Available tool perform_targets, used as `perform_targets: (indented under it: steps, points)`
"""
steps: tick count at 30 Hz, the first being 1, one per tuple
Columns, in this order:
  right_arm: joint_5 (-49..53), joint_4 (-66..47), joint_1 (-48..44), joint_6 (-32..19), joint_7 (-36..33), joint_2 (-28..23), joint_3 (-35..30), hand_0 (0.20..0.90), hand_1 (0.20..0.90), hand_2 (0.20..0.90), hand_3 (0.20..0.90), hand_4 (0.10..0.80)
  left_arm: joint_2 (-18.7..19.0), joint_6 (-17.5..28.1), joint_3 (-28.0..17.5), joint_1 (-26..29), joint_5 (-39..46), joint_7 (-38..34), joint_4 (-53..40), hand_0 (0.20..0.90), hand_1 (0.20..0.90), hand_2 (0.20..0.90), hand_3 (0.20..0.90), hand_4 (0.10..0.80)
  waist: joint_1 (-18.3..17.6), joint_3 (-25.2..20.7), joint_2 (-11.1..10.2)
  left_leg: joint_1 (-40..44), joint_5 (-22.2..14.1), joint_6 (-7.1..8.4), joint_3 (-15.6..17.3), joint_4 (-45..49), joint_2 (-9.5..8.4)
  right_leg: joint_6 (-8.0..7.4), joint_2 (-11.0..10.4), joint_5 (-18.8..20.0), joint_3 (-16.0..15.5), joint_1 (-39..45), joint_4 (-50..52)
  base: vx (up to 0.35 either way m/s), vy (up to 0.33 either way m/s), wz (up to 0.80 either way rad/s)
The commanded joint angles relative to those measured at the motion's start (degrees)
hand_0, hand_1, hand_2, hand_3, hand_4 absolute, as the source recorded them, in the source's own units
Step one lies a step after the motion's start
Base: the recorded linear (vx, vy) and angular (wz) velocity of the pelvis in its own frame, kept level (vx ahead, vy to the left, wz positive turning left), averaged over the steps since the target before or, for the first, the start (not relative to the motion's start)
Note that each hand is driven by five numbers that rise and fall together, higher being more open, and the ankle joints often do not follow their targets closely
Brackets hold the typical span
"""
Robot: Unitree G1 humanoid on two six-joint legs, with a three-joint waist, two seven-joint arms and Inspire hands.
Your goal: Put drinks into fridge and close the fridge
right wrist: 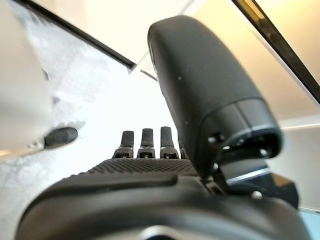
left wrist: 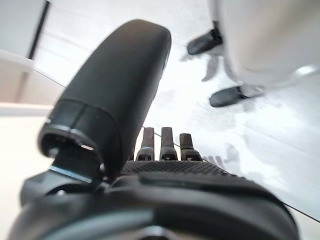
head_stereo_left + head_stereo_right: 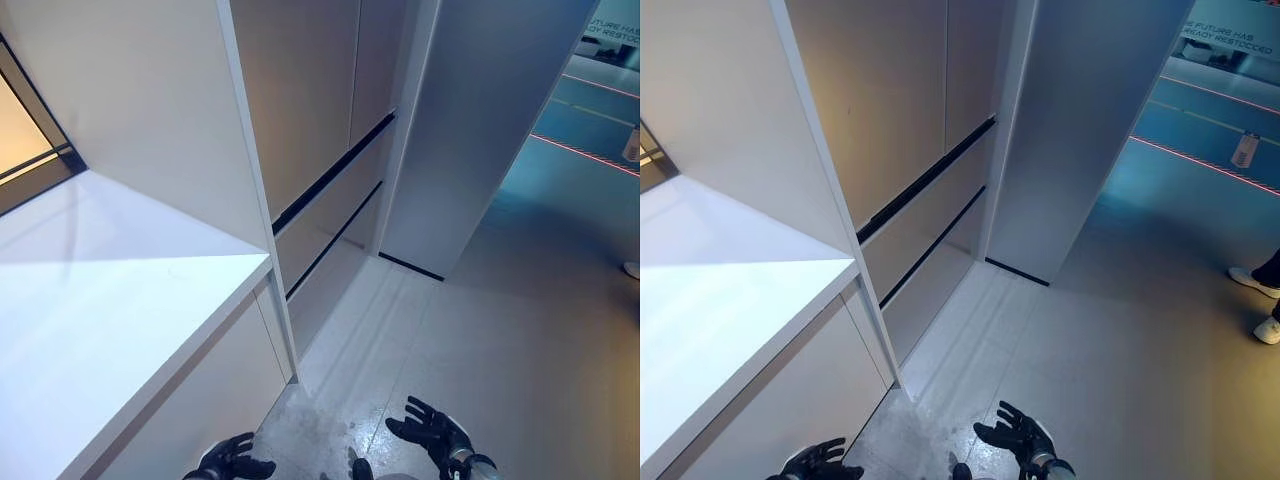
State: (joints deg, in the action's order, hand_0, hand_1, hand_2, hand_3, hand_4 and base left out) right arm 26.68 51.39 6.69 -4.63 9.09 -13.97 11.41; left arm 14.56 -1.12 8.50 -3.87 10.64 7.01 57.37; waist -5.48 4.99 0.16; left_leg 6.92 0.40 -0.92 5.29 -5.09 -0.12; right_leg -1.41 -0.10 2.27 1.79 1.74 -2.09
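No drink is in sight. A tall pale unit with flat fronts and dark horizontal gaps stands ahead; all its fronts sit flush and closed. I cannot tell which front is the fridge. My left hand hangs low by the base of the counter, fingers straight and empty; its wrist view shows the thumb standing out over the floor. My right hand hangs low over the floor, fingers spread and empty, thumb out.
A white counter runs along my left, its edge close to my left hand. A broad pale panel stands upright to the right of the unit. Pale floor opens to the right, with a red line. A person's shoes stand at the far right.
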Motion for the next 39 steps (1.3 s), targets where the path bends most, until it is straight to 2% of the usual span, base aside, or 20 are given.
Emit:
perform_targets:
  steps: [1, 3, 6, 16, 19, 24, 28, 33, 39]
  points:
    - [-8.21, 6.80, -5.40, -7.51, 2.39, -0.73, -2.99, 0.900, 0.900, 0.900, 0.900, 0.800, 1.14, 2.10, 1.24, 0.68, -1.02, 0.56, 3.28, 0.900, 0.900, 0.900, 0.900, 0.800, 0.55, -0.72, 0.10, -1.42, -4.86, -0.14, 3.47, 4.55, -0.99, -2.04, 1.52, -4.69, -3.87, 0.11, 2.99, 0.001, 0.010, 0.05]
    - [-6.37, 10.43, -5.74, -5.64, 2.45, -1.14, -3.67, 0.900, 0.900, 0.900, 0.900, 0.800, 0.97, 3.15, 1.74, 0.43, -3.21, 0.66, 4.54, 0.900, 0.900, 0.900, 0.900, 0.800, 1.03, -0.78, 0.08, -1.32, -4.59, 0.01, 3.12, 3.95, -0.92, -2.18, 1.27, -4.60, -4.29, 0.29, 2.62, -0.011, 0.003, 0.12]
    - [-7.34, 13.62, -6.20, -5.51, 2.91, -1.29, -4.58, 0.900, 0.900, 0.900, 0.900, 0.800, 0.94, 3.93, 2.08, 0.31, -2.73, 0.32, 5.82, 0.900, 0.900, 0.900, 0.900, 0.800, 1.41, -0.95, 0.08, -1.22, -4.16, 0.14, 2.87, 3.04, -0.96, -2.30, 1.20, -4.44, -4.58, 0.33, 2.13, -0.014, 0.004, 0.14]
    - [-16.68, 19.30, -5.78, -5.67, 4.47, -1.32, -5.21, 0.900, 0.900, 0.900, 0.900, 0.800, 1.15, 7.29, -0.53, 0.23, -0.23, 3.06, 8.49, 0.900, 0.900, 0.900, 0.900, 0.800, 2.87, -0.91, -0.26, -1.08, -3.89, 0.05, 1.68, 2.04, -1.51, -2.65, 1.10, -4.40, -5.38, 0.48, 1.73, -0.004, 0.004, 0.01]
    - [-17.65, 19.60, -5.29, -6.05, 5.02, -1.36, -5.23, 0.900, 0.900, 0.900, 0.900, 0.800, 1.11, 6.94, -0.23, 0.07, -0.70, 2.29, 8.56, 0.900, 0.900, 0.900, 0.900, 0.800, 3.18, -0.88, -0.34, -1.15, -3.92, 0.24, 1.47, 2.36, -1.65, -2.70, 0.93, -4.26, -6.02, 0.71, 1.42, 0.005, 0.007, 0.01]
    - [-17.17, 19.51, -4.29, -6.64, 5.69, -1.60, -6.08, 0.900, 0.900, 0.900, 0.900, 0.800, 0.65, 3.67, 0.98, 0.93, -1.74, -1.25, 8.61, 0.900, 0.900, 0.900, 0.900, 0.800, 4.11, -0.93, -0.53, -2.02, -4.04, 0.36, -0.35, 3.30, -1.97, -2.62, 0.31, -4.33, -7.14, 0.95, 0.92, 0.015, 0.025, 0.13]
    - [-17.26, 16.94, -4.88, -4.12, 4.61, -1.27, -4.46, 0.900, 0.900, 0.900, 0.900, 0.800, 0.75, 3.19, 1.20, 3.03, -0.14, -2.03, 8.81, 0.900, 0.900, 0.900, 0.900, 0.800, 4.31, -1.16, -0.87, -2.72, -4.49, -0.51, -2.12, 3.77, -2.90, -2.41, 0.38, -5.02, -6.71, 0.10, 2.27, -0.023, -0.027, 0.12]
    - [-18.53, 16.70, -7.05, -4.70, 4.52, -1.42, -2.46, 0.900, 0.900, 0.900, 0.900, 0.800, 0.91, 4.76, 0.60, 3.88, 1.16, -0.79, 9.97, 0.900, 0.900, 0.900, 0.900, 0.800, 2.60, -1.16, -0.19, -1.87, -4.75, -0.74, -0.44, 3.41, -2.46, -2.54, 1.18, -5.03, -4.39, -0.71, 3.56, -0.037, 0.026, 0.02]
    - [-20.69, 18.34, -7.87, -5.31, 4.59, -0.98, -2.47, 0.900, 0.900, 0.900, 0.900, 0.800, -0.13, 4.24, 1.08, 3.01, 2.12, -1.76, 8.90, 0.900, 0.900, 0.900, 0.900, 0.800, 1.73, -1.08, 0.22, -0.17, -4.93, -0.73, 1.46, 2.50, -1.79, -2.92, 1.00, -5.22, -4.26, 0.19, 4.06, -0.005, 0.027, -0.12]
